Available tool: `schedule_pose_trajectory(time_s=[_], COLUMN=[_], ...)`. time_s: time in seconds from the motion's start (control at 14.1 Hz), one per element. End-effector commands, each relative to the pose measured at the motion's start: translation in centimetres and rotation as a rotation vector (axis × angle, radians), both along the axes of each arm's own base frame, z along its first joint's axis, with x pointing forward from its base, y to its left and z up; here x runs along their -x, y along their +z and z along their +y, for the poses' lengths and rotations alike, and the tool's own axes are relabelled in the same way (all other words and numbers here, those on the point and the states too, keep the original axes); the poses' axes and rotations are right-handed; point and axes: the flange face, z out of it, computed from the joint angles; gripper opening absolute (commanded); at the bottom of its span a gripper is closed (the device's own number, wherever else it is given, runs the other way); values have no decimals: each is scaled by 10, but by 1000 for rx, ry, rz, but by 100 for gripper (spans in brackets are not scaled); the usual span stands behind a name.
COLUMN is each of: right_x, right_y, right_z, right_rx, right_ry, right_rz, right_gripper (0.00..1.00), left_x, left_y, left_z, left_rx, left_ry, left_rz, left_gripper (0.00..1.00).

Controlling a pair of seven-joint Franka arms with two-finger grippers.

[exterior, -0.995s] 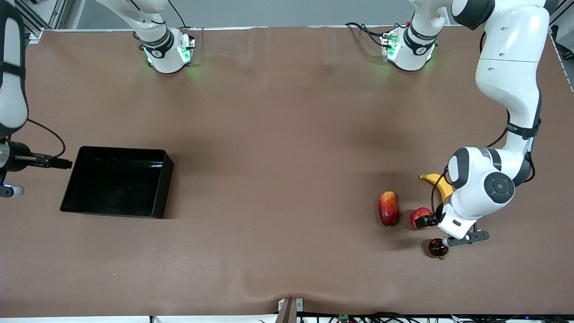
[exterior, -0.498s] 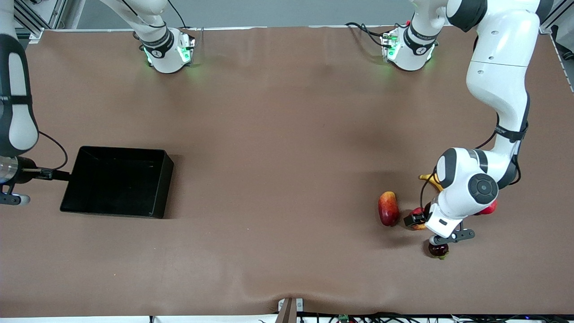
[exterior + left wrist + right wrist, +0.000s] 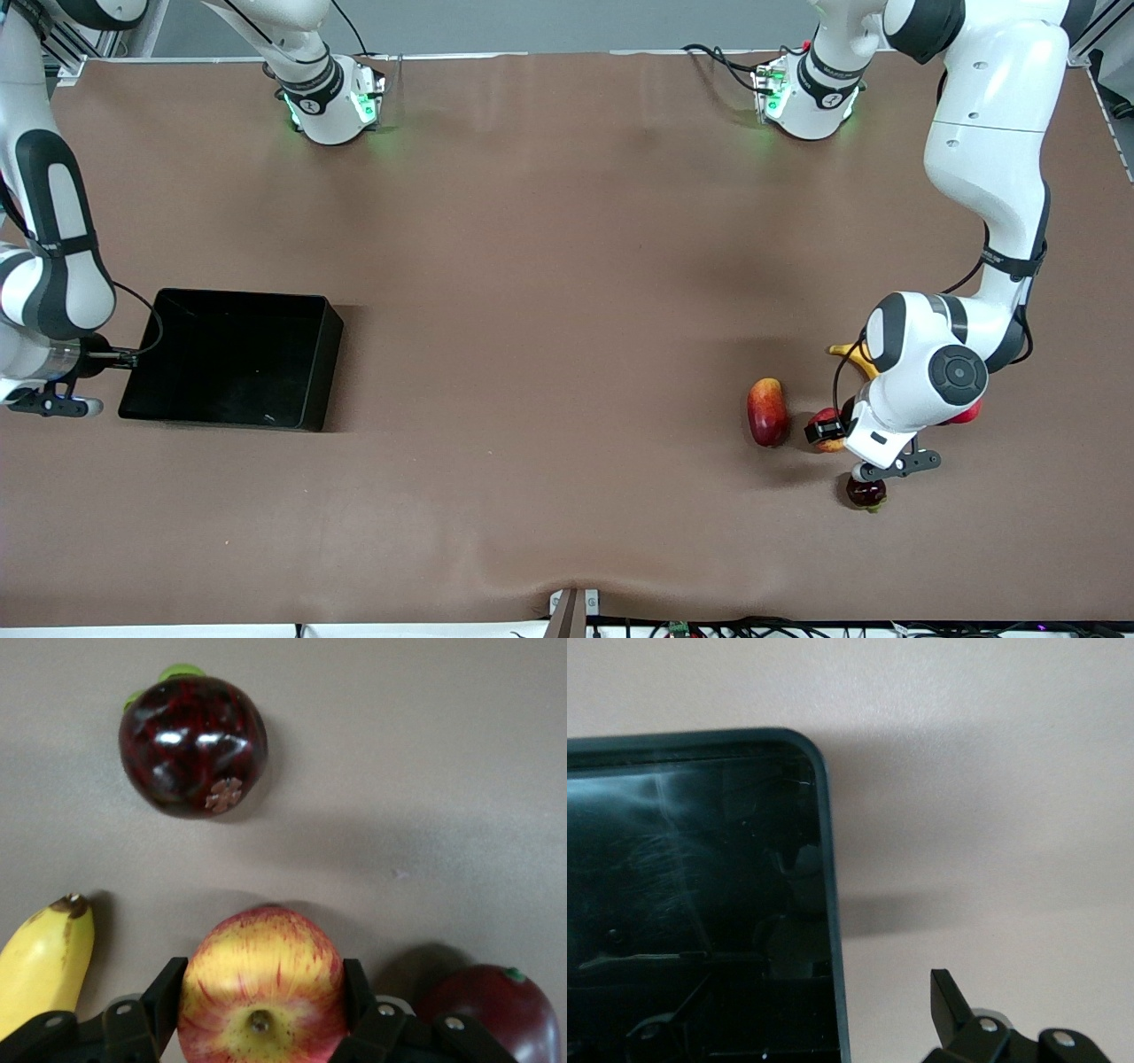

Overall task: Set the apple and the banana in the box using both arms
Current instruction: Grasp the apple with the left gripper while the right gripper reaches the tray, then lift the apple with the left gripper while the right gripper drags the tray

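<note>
Nearest the front camera, toward the left arm's end of the desk (image 3: 549, 372), a dark red round fruit with a green stem (image 3: 866, 493) (image 3: 193, 745) is seen resting on the brown surface. Just farther from the camera, the apple (image 3: 828, 431) (image 3: 260, 986) is located, red streaked with yellow, its dimpled top turned toward the left wrist camera. The left gripper (image 3: 852, 436) (image 3: 262, 1010) is lowered onto it, and the black fingers (image 3: 166, 998) are shown spread to either side of the apple, flanking it closely; contact with the skin cannot be confirmed. An oblong red-yellow fruit (image 3: 767, 411) is found beside the apple, toward the right arm's end. The banana (image 3: 856, 356) (image 3: 42, 973) is positioned farther from the camera than the apple, largely covered by the left arm in the front view. A pink-red round fruit (image 3: 967, 412) (image 3: 496, 1012) is partly visible beside the left arm's wrist.

Toward the right arm's end, the box (image 3: 232, 357) (image 3: 829, 895) is placed flat on the desk, with nothing inside. The right gripper (image 3: 49, 403) is held over the desk just beside the box's outer wall; its fingers are open.
</note>
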Motion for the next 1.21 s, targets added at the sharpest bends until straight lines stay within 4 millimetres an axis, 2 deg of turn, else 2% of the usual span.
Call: schedule_pose_trajectory(time_s=[0.0,0.07,0.14,0.21,0.36,0.5,0.64,0.78,0.92,1.07,1.14], right_x=[3,5,7,7,6,2,-5,-10,-25,-43,-50], right_y=[-2,-4,-7,-7,-4,9,32,60,94,121,128], right_z=[-4,-3,-3,-2,-1,1,6,18,55,105,132], right_rx=[-4,-9,-13,-14,-14,-9,-4,-2,-18,-52,-70], right_ry=[12,21,30,32,35,46,53,68,122,190,212], right_rz=[6,13,18,23,21,1,-32,-56,-87,-116,-127], right_gripper=[71,32,8,0,0,0,0,0,0,0,0], left_x=[4,4,4,6,14,22,29,34,39,44,48], left_y=[52,70,89,105,136,171,201,219,227,239,244], left_z=[4,6,8,10,11,8,2,0,-4,-12,-18], left_rx=[-22,-24,-25,-27,-33,-33,-31,-29,-24,-17,-12], left_ry=[-4,-6,-10,-13,-12,-10,-12,-13,-20,-10,10], left_rz=[22,16,8,6,24,16,-2,-10,3,8,15], left_gripper=[0,0,0,0,0,0,0,0,0,0,0])
